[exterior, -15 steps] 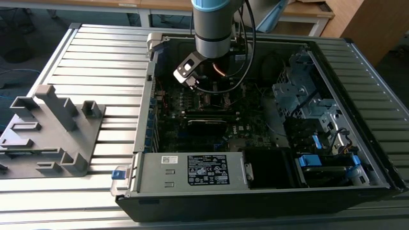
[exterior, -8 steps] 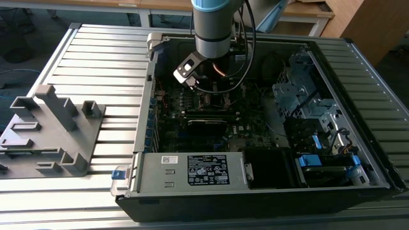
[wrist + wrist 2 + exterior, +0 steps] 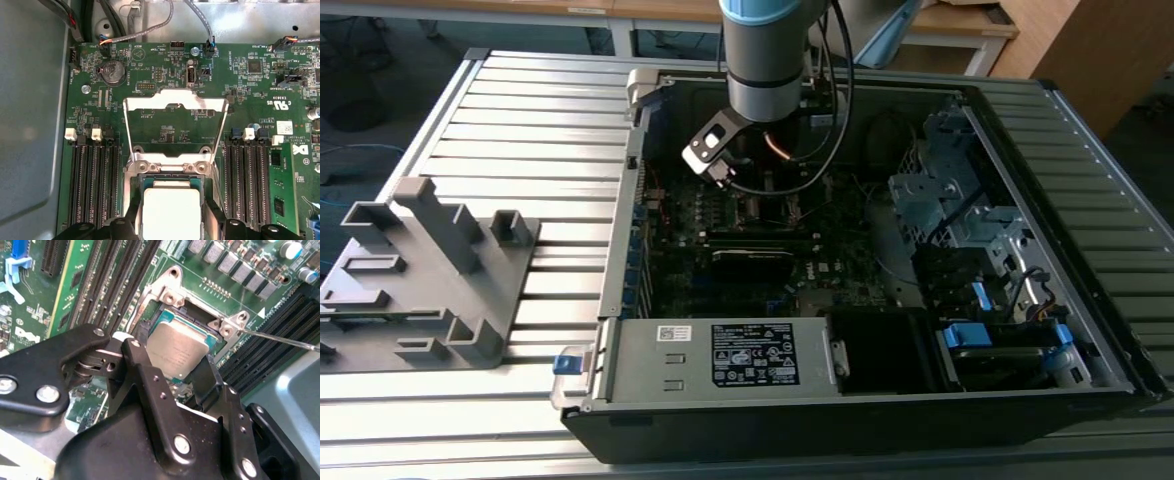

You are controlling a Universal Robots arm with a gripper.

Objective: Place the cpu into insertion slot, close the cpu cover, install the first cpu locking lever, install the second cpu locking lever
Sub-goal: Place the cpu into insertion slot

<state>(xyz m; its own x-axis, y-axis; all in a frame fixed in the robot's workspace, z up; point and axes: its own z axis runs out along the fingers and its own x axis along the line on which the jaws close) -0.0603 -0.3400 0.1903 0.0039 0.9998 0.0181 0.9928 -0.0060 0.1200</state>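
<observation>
Arm: the arm [image 3: 771,60] reaches down from above into the open computer case [image 3: 854,425], which lies on its side on the slatted table [image 3: 520,120]
Gripper: in both wrist views the gripper [image 3: 172,216] [image 3: 170,360] has its black fingers [image 3: 134,212] part open at two opposite edges of the chip, a little wider than the chip itself, and does not have hold of it
Cpu: the cpu [image 3: 172,210] [image 3: 177,350], dull silvery top upward, is between the fingers right at the socket; I cannot tell if it is fully seated
Cpu cover: the cpu cover [image 3: 150,101] is swung open, away from its hinge plate [image 3: 170,162], with green motherboard [image 3: 240,100] showing through its window
Lever: a thin metal rod [image 3: 285,340] slants past the socket's corner
Neighbours: black memory slots [image 3: 95,175] run along both sides of the socket; a coin battery [image 3: 112,71] sits beyond the cover
Aside: a grey fixture [image 3: 427,270] stands on the table at the exterior view's left, well apart from the case
</observation>
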